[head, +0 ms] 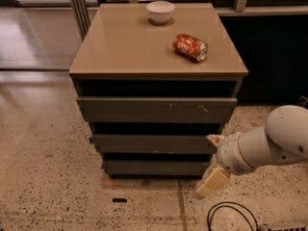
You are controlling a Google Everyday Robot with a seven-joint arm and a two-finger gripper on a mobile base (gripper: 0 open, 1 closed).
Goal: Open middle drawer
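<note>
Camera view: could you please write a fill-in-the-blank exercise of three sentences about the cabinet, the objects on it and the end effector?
1. The round white bowl and the crushed red metal can rest on the ____ of the tan-topped dark cabinet.
2. The can lies on its ____.
3. The beige two-finger end effector is low, beside the picture's ____ end of the wide dark grey-brown middle drawer.

Missing words: top; side; right.

Bare floor (48,177) gives free approach to the middle drawer (154,143), except at its right end, crowded by the spread gripper (212,162) above a looped black cable (230,204).
</note>
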